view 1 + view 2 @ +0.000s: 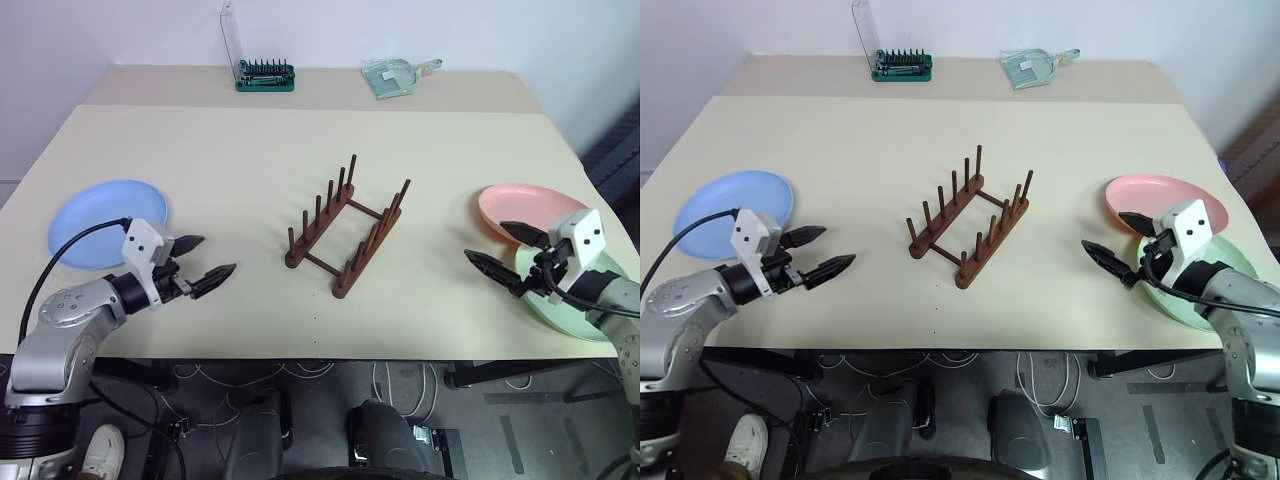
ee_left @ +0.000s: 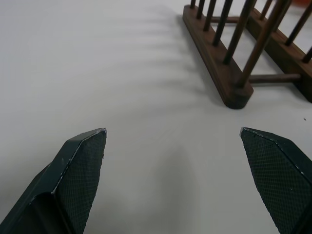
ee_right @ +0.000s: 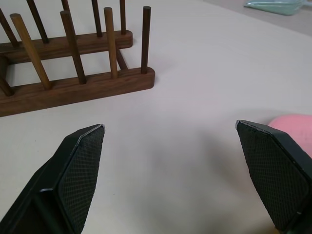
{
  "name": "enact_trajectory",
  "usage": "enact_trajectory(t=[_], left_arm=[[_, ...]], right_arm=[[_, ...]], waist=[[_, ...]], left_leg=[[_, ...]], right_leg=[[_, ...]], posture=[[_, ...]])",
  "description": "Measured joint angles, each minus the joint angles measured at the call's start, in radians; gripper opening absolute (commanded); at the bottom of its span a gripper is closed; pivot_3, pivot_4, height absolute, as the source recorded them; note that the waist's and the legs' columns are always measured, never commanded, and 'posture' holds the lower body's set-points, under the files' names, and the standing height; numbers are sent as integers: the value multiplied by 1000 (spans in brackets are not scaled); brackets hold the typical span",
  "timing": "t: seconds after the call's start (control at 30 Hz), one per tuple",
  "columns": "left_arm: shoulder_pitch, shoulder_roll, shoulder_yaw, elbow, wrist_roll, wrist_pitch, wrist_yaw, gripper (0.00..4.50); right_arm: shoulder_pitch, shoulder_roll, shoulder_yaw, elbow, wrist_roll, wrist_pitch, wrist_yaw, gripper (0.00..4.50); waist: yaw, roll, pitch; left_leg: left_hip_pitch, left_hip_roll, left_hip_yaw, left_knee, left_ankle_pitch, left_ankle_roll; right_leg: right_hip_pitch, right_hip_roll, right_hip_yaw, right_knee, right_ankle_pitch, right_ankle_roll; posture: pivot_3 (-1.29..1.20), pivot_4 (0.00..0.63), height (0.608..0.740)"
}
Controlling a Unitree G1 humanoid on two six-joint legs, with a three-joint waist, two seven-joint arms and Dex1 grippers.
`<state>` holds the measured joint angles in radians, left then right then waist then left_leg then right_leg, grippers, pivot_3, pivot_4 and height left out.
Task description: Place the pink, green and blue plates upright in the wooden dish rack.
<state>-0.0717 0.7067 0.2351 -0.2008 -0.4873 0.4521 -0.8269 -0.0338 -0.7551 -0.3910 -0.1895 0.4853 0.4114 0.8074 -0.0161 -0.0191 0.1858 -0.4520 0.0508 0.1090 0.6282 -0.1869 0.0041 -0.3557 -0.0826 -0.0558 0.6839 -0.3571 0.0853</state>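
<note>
- Matte beige table (image 1: 300,170), smooth and bare around both grippers.
- Dark wooden rack (image 1: 345,228), two rails of round pegs, stands empty between the grippers; no plate is placed yet, so a first pick comes next.
- Blue plate (image 1: 95,215) lies flat just behind the left gripper (image 1: 205,260), whose fingers are spread, empty.
- Pink plate (image 1: 525,208) and green plate (image 1: 575,310), glossy and overlapping, lie by the right gripper (image 1: 505,250), spread too; their thin rims call for an edge pinch.

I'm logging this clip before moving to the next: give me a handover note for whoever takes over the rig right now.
Left gripper: open, empty, hovering over the table near the blue plate.
Right gripper: open, empty, beside the pink plate, which overlaps the green plate.
Wooden dish rack: mid-table, no plates in it.
Done: nothing yet.
Left: stand all three plates upright in the rack.
</note>
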Motion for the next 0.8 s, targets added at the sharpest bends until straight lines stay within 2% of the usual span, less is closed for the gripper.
enact_trajectory(t=[0.8], left_arm=[[-3,-9,-61,-49,-28,41,-64,4500]], right_arm=[[37,38,42,-105,31,44,-68,4421]], waist=[[0,0,0]], left_leg=[[0,0,0,0,0,0]], right_leg=[[0,0,1,0,0,0]], posture=[[0,150,732]])
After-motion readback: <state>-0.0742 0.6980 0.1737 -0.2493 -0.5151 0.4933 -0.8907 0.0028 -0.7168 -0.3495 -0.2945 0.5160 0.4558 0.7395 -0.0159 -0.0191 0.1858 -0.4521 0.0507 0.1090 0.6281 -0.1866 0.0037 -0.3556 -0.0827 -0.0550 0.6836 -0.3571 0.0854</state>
